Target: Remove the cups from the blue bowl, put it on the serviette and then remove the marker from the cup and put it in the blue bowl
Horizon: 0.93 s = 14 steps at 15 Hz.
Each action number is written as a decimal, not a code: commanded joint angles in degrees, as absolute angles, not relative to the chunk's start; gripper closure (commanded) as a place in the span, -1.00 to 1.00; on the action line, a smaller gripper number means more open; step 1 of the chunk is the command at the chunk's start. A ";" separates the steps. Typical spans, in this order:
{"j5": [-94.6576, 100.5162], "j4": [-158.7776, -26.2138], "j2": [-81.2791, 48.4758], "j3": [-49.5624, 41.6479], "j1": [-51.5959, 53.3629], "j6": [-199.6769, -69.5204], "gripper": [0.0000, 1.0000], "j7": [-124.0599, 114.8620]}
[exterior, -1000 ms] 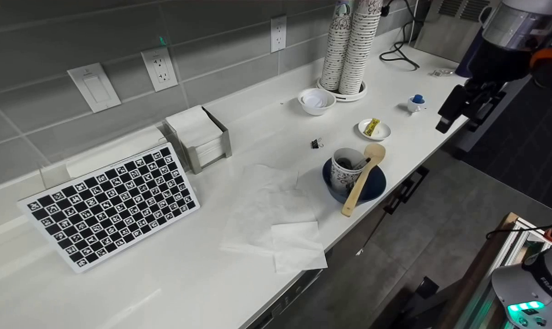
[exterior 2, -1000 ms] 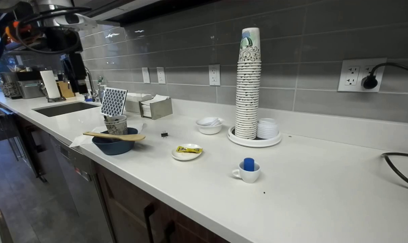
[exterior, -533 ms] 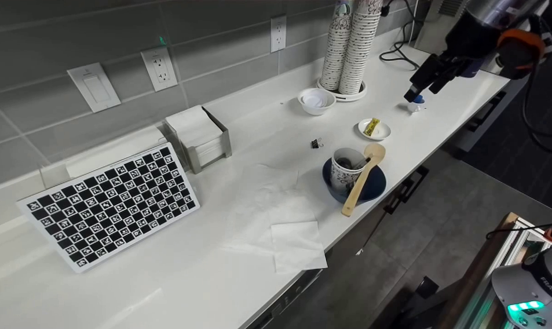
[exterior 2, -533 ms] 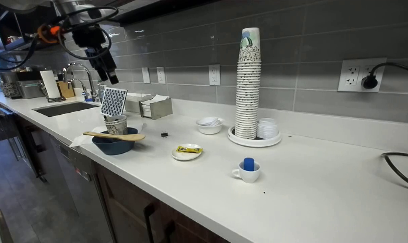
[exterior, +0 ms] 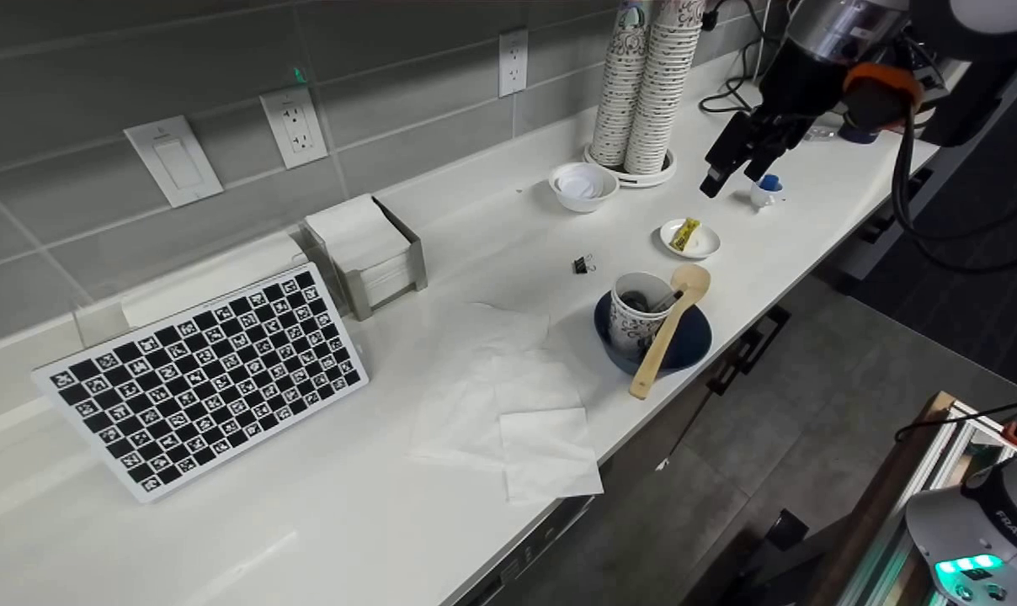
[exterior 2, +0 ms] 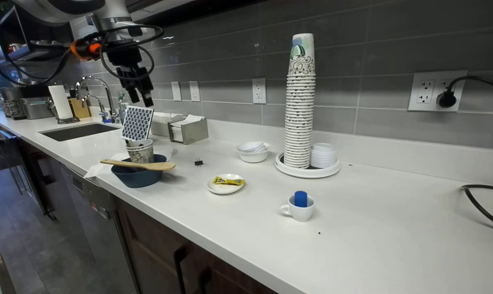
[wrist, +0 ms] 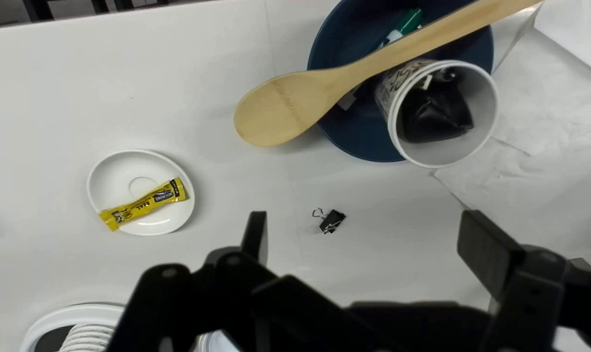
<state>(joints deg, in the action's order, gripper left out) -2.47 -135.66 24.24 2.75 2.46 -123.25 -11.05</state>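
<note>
The cups (exterior: 631, 330), white with dark markings, stand nested and leaning in the blue bowl (exterior: 692, 341); two rims show in an exterior view (exterior 2: 141, 154). In the wrist view the cups' inside (wrist: 481, 110) holds a black object and a dark pen-like thing. A green-and-white marker (wrist: 407, 23) lies in the blue bowl (wrist: 369, 146), partly under a wooden spoon. The serviette (exterior: 466, 396) lies rumpled beside the bowl, and shows in the wrist view (wrist: 559, 117). My gripper (wrist: 369, 239) is open and empty, high above the counter; it shows in both exterior views (exterior: 732, 178) (exterior 2: 142, 101).
The wooden spoon (exterior: 665, 347) rests across the bowl. Nearby are a binder clip (exterior: 583, 265), a saucer with a yellow packet (exterior: 704, 244), a white cup holding a blue object (exterior 2: 298, 211), a white bowl (exterior 2: 252, 155), tall cup stacks (exterior: 620, 109), a napkin holder (exterior: 414, 261) and a chequered board (exterior: 214, 379).
My gripper has swung in over the counter toward the bowl side, moving left in one exterior view and right in the other. The objects on the counter have not moved.
</note>
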 commanded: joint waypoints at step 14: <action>-3.60 -136.49 19.66 6.86 6.59 -127.41 -1.00 -8.52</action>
<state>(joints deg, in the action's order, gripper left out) -2.72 -136.67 22.53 5.51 5.68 -124.24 -9.82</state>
